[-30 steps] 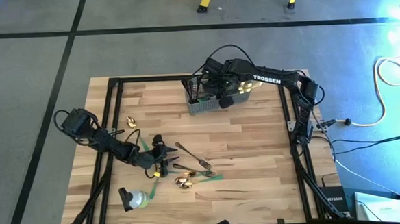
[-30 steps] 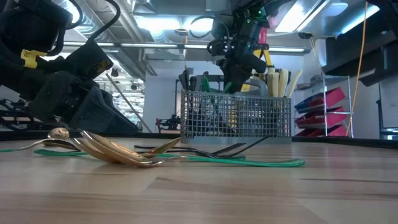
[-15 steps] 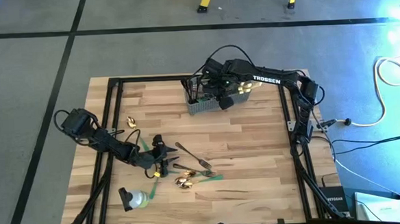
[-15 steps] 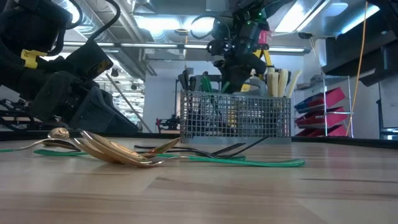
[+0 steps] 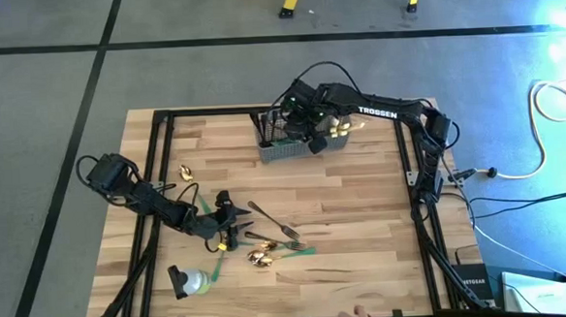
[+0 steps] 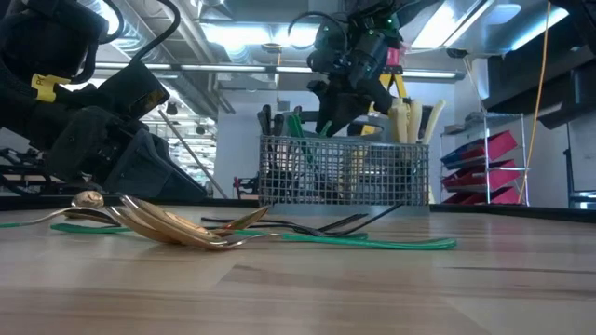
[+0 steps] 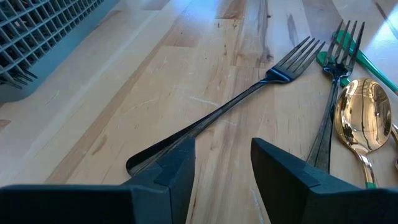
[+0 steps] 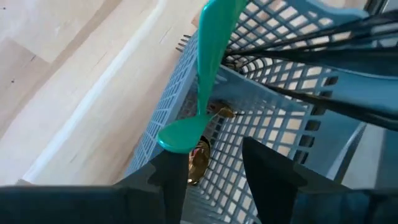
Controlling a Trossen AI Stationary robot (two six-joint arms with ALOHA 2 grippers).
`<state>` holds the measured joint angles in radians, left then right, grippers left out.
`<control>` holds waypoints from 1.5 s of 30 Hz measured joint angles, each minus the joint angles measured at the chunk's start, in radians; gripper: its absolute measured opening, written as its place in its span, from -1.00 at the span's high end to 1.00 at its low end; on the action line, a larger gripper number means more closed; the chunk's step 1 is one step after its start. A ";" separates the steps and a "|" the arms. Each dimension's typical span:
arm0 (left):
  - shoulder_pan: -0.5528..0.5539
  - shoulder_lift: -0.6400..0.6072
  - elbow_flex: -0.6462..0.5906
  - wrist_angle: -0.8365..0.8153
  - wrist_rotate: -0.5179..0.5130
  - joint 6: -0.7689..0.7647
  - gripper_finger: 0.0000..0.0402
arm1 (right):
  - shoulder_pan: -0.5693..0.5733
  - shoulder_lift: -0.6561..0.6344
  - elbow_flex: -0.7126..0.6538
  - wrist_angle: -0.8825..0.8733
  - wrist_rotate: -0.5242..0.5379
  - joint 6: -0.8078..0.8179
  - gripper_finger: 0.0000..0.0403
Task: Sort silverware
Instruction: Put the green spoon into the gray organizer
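High view, basket: a grey mesh basket (image 5: pixel 291 139) stands in the upper centre of the wooden table (image 5: pixel 364 222).
High view, right gripper: the right gripper (image 5: pixel 313 130) hangs over the basket's middle; its state cannot be told here.
High view, left gripper: the left gripper (image 5: pixel 230 218) sits low at lower left, beside loose cutlery.
High view, cutlery: dark forks (image 5: pixel 270 220) and gold spoons (image 5: pixel 261 256) lie at lower centre; another spoon (image 5: pixel 186 170) lies apart at left.
Low view, spoons: the gold spoons (image 6: pixel 163 221) lie at left foreground, with a green strip (image 6: pixel 372 242) behind.
Low view, knives: cream-handled knives (image 6: pixel 414 119) stand at the basket's (image 6: pixel 343 173) right end.
Left wrist view, fingers: the fingers (image 7: pixel 180 171) are spread, empty, with a fork handle (image 7: pixel 230 107) beyond the tips.
Right wrist view, fingers: the fingers (image 8: pixel 273 171) are parted, holding nothing, above a basket compartment.
Right wrist view, contents: a green handle (image 8: pixel 202 74) leans across the mesh wall; a gold piece (image 8: pixel 200 158) lies inside.
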<state>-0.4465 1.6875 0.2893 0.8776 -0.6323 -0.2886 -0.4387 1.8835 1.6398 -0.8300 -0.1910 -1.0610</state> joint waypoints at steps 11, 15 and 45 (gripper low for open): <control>0.000 0.000 0.000 -0.006 0.000 0.000 0.30 | 0.036 0.000 0.000 -0.032 -0.011 -0.183 0.55; 0.000 0.000 0.000 -0.006 0.000 0.000 0.30 | 0.055 0.000 0.000 -0.028 -0.012 -0.201 0.64; 0.000 0.000 0.000 -0.006 0.000 0.000 0.30 | 0.059 0.011 0.001 -0.014 0.259 -0.171 0.86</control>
<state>-0.4461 1.6878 0.2890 0.8711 -0.6326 -0.2890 -0.3798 1.8941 1.6409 -0.8439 0.0683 -1.2321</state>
